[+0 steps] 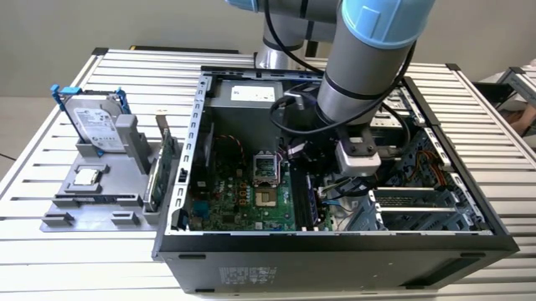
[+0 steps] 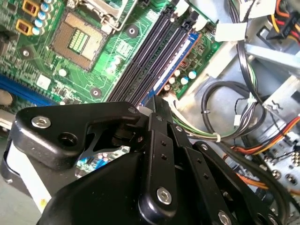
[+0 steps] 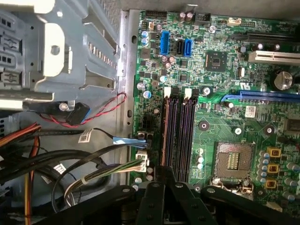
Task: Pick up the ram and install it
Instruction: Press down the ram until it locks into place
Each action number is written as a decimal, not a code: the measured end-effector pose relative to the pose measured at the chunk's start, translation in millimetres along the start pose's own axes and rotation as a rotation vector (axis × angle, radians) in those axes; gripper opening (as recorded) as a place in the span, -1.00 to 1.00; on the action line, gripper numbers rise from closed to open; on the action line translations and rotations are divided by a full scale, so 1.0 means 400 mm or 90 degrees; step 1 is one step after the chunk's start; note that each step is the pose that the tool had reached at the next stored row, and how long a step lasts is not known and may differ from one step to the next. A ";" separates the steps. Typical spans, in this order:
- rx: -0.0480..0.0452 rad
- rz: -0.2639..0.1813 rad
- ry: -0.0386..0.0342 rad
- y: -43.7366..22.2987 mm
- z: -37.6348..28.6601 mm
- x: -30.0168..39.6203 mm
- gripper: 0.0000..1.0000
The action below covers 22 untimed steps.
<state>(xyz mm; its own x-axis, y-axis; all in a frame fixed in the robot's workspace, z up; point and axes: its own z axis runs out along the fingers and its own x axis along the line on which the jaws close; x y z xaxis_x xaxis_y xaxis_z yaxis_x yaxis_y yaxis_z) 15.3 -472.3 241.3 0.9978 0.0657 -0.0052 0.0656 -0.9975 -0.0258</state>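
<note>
While the gripper point(image 2: 161, 101) hangs inside the open computer case point(image 1: 335, 241) | fingers closed on the ram point(image 2: 165, 70) | above the motherboard point(image 3: 225, 117) slots.

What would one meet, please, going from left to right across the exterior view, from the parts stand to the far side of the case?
Hard drive → green card → case wall → CPU socket → gripper → drive bays.
</note>
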 end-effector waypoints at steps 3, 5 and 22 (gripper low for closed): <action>-0.0001 -0.033 -0.0009 0.000 0.000 0.000 -1.00; -0.0002 -0.053 -0.0014 0.000 0.001 0.000 -1.00; -0.0004 -0.204 -0.0087 0.000 0.001 0.000 -1.00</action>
<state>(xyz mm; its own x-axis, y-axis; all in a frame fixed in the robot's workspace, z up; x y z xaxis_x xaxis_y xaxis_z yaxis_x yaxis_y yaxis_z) 15.1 -472.2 240.8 0.9265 0.3762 -0.0103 0.3758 -0.9263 -0.0276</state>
